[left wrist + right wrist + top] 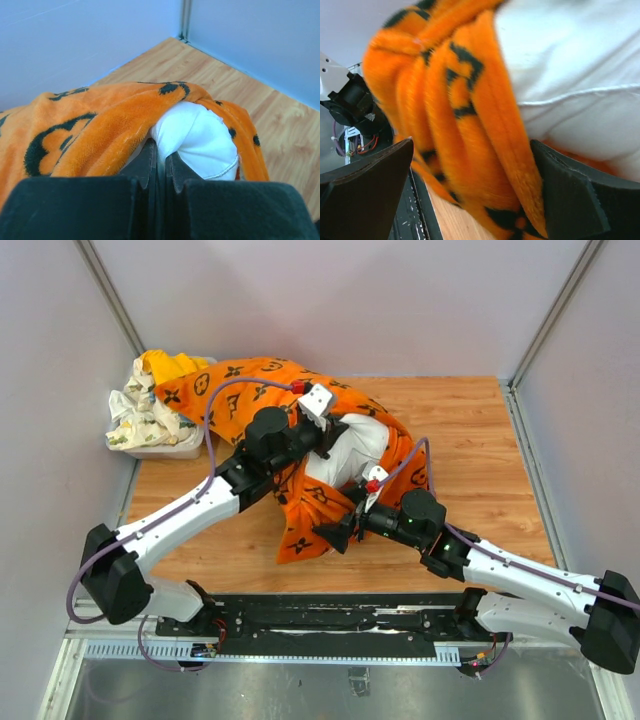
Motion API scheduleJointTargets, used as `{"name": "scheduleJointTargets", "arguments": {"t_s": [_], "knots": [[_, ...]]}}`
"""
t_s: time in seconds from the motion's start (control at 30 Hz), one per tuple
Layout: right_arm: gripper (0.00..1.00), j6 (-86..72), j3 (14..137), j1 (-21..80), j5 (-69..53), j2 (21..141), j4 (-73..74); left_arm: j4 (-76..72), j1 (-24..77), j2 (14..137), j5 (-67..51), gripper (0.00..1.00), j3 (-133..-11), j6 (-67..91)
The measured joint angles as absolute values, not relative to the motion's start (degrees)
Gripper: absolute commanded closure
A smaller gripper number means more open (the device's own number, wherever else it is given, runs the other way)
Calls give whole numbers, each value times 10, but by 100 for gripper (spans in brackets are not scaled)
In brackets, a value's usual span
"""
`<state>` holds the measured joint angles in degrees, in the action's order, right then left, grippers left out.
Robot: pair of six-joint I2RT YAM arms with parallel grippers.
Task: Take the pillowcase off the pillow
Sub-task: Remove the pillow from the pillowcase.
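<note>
The pillowcase (pixel 240 390) is partly held up above the middle of the wooden table (pixel 470 430), from the far left corner toward the near centre, and the pillow (pixel 200 140) is for the most part inside it. Only 1 rounded white corner is seen, coming out of the open mouth of the case on the right side.

The case is judged to be soft, plush and light. It will bunch and fold rather than slide as 1 piece, and its pile probably gives some friction against the cloth of the pillow. The pillow is judged plump and springy, so it can be squeezed, but it will push back against the hem.

The left gripper (pixel 161 152) is pressed together on a fold of the white pillow at the exposed corner, with the orange hem just beside it. The right gripper (pixel 470 150) is spread wide, and the bunched orange rim of the case is between its 2 fingers (pixel 370 190); nothing is pinched by it yet.

The hem is considered the good place to be taken: a thick gather of the rim, without white cloth under it, so that the case can be pulled away while the pillow is held back. If pillow cloth is caught with the hem, both will be dragged together.

At the far left corner a small bin (pixel 160 450) holding a yellow cloth (pixel 170 365) and a floral cloth (pixel 135 410) is seen just beside the end of the case.
</note>
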<state>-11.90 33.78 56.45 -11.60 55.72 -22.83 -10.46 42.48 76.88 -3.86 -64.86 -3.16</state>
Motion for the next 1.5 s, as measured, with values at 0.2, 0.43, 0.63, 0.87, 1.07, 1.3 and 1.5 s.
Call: {"name": "scheduleJointTargets", "arguments": {"t_s": [0.2,0.43,0.63,0.87,1.07,1.3,1.5], "knots": [[51,-119,346,564,-126,558,-241,-146,439,799,30,100,-650,-2],[98,-124,397,567,-183,615,-270,-166,486,838,222,100,-675,-4],[97,-123,406,592,-190,664,-285,-170,510,900,367,100,-721,-22],[98,-125,389,620,-170,684,-338,-131,507,923,441,100,-776,-12],[87,-170,305,620,-122,748,-457,-48,481,911,407,100,-814,29],[32,-230,254,620,-118,755,-502,-32,469,804,236,100,-719,-1],[1,-211,250,621,-115,628,-401,-53,452,637,23,100,-577,-82]]}}
